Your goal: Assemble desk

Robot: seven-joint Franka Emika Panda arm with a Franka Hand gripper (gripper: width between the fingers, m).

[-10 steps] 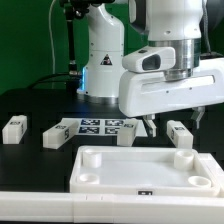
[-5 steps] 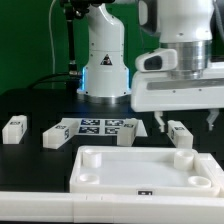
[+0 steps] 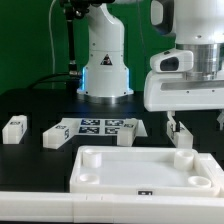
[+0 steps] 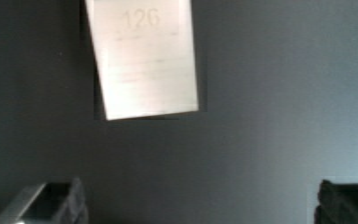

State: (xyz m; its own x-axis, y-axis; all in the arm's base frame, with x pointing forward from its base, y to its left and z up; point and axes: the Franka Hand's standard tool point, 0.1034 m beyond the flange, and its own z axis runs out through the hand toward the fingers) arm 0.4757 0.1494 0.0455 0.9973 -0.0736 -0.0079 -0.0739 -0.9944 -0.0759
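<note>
**Gripper open, near a leg**

The robot's gripper (image 4: 197,205) holds nothing, and its two dark fingers (image 4: 51,205) are wide apart. A small white plastic block leg (image 3: 181,133) lies near it on the black table (image 3: 30,105). The big white rimmed plastic tabletop (image 3: 150,172) lies just beside that leg.

We see the marker board (image 3: 100,127) lying flat on the black surface (image 3: 30,100), its square tags facing up. A plain white ledge (image 3: 40,205) runs along the near edge, and a green backdrop (image 3: 25,40) hangs behind.

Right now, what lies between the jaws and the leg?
Nothing: the wrist view shows only bare dark table between the open jaws and the leg.
</note>
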